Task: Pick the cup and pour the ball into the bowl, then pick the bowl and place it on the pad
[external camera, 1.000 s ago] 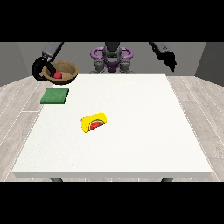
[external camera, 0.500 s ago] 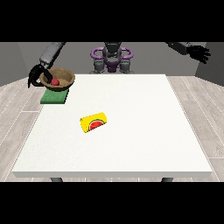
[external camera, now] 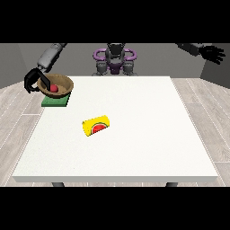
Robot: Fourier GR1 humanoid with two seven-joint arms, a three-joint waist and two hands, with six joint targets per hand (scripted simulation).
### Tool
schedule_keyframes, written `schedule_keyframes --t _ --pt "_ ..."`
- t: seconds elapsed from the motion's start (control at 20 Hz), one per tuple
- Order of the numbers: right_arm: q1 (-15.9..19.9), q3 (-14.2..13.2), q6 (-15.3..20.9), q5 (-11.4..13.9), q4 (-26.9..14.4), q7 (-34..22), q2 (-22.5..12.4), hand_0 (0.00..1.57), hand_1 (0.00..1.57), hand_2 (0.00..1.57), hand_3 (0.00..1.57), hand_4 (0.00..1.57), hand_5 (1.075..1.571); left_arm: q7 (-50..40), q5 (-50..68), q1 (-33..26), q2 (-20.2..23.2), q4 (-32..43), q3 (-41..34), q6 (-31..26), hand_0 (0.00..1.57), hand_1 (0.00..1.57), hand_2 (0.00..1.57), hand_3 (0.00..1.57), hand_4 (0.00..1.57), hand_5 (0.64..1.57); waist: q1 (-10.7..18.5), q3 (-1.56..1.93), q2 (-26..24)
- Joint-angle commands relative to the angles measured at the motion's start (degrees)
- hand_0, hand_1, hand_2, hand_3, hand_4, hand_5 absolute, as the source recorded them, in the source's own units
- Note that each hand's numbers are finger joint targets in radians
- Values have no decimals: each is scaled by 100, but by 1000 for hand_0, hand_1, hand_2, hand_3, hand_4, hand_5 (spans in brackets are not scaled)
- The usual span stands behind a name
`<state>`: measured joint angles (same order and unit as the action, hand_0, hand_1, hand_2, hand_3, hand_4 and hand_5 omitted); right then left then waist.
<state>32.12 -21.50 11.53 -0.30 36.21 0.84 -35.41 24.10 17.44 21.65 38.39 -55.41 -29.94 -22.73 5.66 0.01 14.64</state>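
Observation:
A brown bowl (external camera: 60, 82) with a red ball (external camera: 54, 88) inside rests on the green pad (external camera: 55, 102) at the table's far left corner. The hand at the view's left (external camera: 35, 80) has its fingers curled over the bowl's left rim. A yellow cup (external camera: 96, 125) with a watermelon picture lies on its side near the table's middle. The hand at the view's right (external camera: 213, 53) is raised high beyond the table's right edge, fingers spread, holding nothing.
The white table (external camera: 134, 143) fills most of the view. The robot's torso (external camera: 115, 59) stands behind the far edge. Grey floor planks surround the table.
The bowl has come down onto the green pad with the left-side hand still on its rim. The right-side hand has swung outward and up, away from the table.

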Motion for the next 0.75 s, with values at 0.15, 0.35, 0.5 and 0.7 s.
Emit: schedule_keyframes --t 0.15,0.35,0.5,0.7 --pt "271 -34 -396 -119 -220 -61 -140 0 0 425 649 0 1460 155 123 91 352 394 -167 -307 0 0 0 0 1180 1551 16 -2 137" --pt "402 -100 -639 -107 -667 -107 -426 0 0 0 119 0 1369 -644 -101 122 -402 -808 534 346 0 0 0 0 1078 1567 54 14 -316" --pt "288 150 -674 78 -657 -508 -364 0 0 0 0 0 1354 -948 -202 -107 -1097 -1138 1031 496 0 0 0 0 902 1559 94 6 -1095" --pt "652 394 -1113 -80 -71 -760 149 0 0 0 0 476 1434 -1456 -441 -244 -1070 -707 1157 743 0 0 0 0 902 1559 -304 -8 -2198"
